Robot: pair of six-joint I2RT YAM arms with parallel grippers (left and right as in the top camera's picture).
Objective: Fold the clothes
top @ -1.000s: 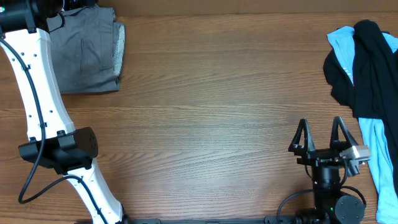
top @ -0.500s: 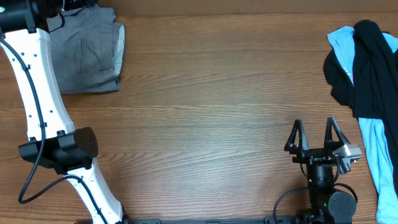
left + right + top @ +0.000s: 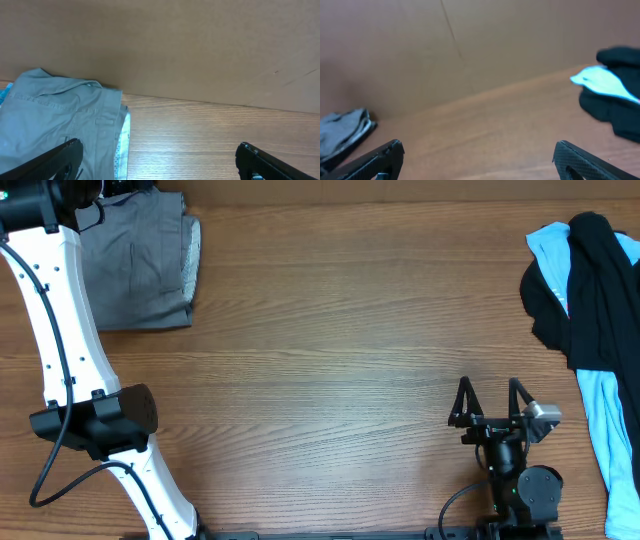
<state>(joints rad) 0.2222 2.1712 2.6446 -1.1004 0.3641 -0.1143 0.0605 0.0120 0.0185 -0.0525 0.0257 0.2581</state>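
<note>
Clothes [image 3: 560,310] sit at opposite ends of a wooden table [image 3: 330,330]: grey shorts [image 3: 140,265], already folded flat, in the far left corner, and a black garment [image 3: 590,290] draped loosely over a pale-blue garment [image 3: 600,415] at the right edge. A pale dotted layer [image 3: 192,255] peeks from under the shorts' right side; whether it is a separate piece cannot be told. The left pincer [image 3: 159,147] hangs high above the table, well clear of the shorts, with its jaws wide apart and nothing between them. The right pincer [image 3: 489,386] sits near its base at the front, jaws likewise spread and empty, near the tangled pair but not touching it. The count: two arms, two pincers, one folded pair of shorts, one black piece, one blue piece. All of it looks soft, light and limp, likely to sag and slide rather than hold a shape. The black piece seems best pinched at a free outer edge and lifted clear first, since pulling the blue one from beneath would probably drag both.
</note>
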